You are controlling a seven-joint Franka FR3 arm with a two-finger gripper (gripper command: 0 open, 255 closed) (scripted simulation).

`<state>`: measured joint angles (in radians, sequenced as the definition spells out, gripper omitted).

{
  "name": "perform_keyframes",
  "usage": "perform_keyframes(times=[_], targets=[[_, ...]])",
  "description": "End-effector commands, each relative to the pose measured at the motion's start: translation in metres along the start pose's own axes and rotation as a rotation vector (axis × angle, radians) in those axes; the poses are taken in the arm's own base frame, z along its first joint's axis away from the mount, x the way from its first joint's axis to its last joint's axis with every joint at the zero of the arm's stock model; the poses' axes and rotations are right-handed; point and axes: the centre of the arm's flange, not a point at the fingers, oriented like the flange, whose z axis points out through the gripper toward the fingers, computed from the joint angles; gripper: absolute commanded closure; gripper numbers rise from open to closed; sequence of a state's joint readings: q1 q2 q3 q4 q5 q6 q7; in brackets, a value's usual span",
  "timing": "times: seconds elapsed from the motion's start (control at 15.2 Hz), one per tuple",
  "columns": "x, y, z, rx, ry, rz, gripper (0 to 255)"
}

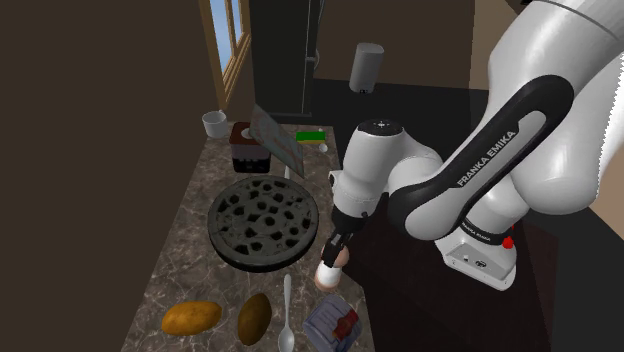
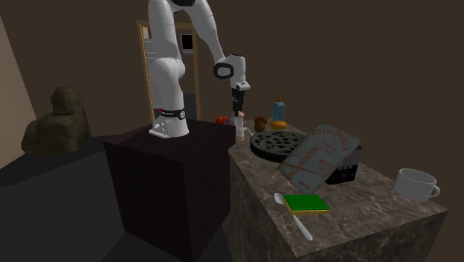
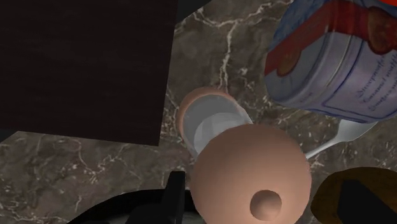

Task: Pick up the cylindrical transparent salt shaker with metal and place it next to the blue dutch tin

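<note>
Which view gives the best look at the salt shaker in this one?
The wrist view: the salt shaker is close up, its pinkish rounded cap and clear body plain, next to the bluish tin. The shoulder view shows it small, below the hand at the counter's edge; the second exterior view, a thin distant shape.

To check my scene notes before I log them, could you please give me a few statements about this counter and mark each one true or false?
1. The gripper is right at the top of the salt shaker. True.
2. The blue tin sits beside a spoon. True.
3. The white cup stands against the blue tin. False: it is at the counter's other end, near the dark box.
4. The sponge is red. False: it is green with a yellow edge.
</note>
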<state>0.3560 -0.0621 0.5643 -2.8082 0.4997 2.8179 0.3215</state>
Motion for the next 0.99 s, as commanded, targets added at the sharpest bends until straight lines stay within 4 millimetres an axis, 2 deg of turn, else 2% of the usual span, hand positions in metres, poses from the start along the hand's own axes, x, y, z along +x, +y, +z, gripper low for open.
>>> perform_keyframes(times=[0.0, 0.2, 0.46, 0.92], targets=[[0.000, 0.000, 0.000, 0.000, 0.000, 0.000, 0], [0.000, 0.000, 0.000, 0.000, 0.000, 0.000, 0], [0.000, 0.000, -0.050, 0.000, 0.000, 0.000, 0], [0.000, 0.000, -0.050, 0.000, 0.000, 0.000, 0]])
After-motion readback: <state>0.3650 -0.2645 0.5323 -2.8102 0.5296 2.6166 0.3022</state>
